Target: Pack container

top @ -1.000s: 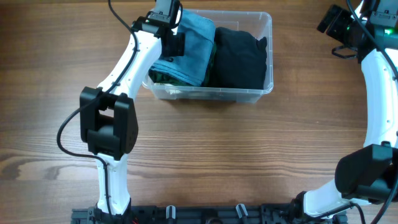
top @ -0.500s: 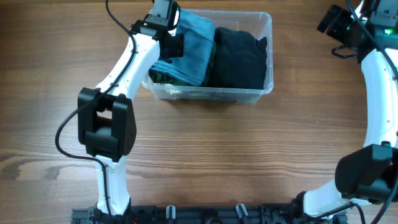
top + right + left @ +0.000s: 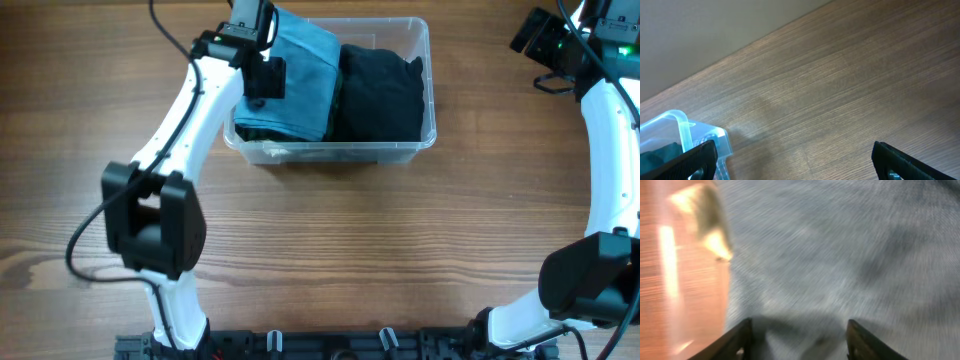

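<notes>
The clear container stands at the back middle of the table. Inside it, a blue cloth lies on the left and a black cloth on the right. My left gripper hangs at the tub's back left corner, right over the blue cloth. Its jaws are apart and open, with a fold of cloth lying loose below them. My right gripper is open wide over bare wood at the far right. A corner of the container shows at the lower left of the right wrist view.
The wooden table runs in front of and to both sides of the tub. My left arm slants across the table's left side up to the tub. The right arm stands along the right edge.
My left gripper has opened and let go of the blue cloth. The left arm swung a little left and up, and the tub shifted slightly with it. The right arm is still.
</notes>
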Robot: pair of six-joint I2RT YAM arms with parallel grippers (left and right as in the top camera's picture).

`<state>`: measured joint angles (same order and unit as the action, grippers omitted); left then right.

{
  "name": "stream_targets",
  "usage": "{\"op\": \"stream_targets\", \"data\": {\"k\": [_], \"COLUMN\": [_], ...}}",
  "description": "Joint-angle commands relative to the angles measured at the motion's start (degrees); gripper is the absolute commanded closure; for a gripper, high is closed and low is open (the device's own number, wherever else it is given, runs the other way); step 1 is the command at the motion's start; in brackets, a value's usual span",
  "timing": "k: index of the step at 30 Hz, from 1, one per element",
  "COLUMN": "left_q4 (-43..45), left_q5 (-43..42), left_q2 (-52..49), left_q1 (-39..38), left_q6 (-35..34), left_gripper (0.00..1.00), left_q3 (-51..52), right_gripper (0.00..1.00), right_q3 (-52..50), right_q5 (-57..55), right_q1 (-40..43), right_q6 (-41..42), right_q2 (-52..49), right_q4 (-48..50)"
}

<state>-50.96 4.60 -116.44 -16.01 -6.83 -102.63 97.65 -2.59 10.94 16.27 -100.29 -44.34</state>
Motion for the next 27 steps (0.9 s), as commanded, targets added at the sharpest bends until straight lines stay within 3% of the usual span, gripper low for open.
{"op": "stream_targets", "data": {"k": [1,5,12,17,27], "left_q4": [1.0,1.4,0.5,-1.1,-12.4], "left_q5": [2.6,2.4,2.4,2.5,2.5], "left_q2": [8.2,12.6,17.3,22.7,33.8], "left_q1": [-0.3,-0.3,-0.3,0.5,5.6], "left_q6": [-0.1,-0.1,-0.1,-0.1,-0.1], "left_gripper": [0.26,0.2,0.0,0.0,0.0], "left_q3": [0.6,0.6,0.6,0.6,0.6], "right_gripper": [0.0,0.0,0.0,0.0,0.0], "right_q3": [-0.5,-0.5,-0.5,-0.5,-0.5], "right_q5": [0.3,0.3,0.3,0.3,0.3], "right_q1": [-0.2,-0.2,-0.2,-0.2,-0.2], "right_q6": [0.4,0.4,0.4,0.4,0.4], "right_q2": [-0.8,-0.8,-0.8,-0.8,-0.8], "right_q4": [0.1,0.1,0.1,0.1,0.1]}}
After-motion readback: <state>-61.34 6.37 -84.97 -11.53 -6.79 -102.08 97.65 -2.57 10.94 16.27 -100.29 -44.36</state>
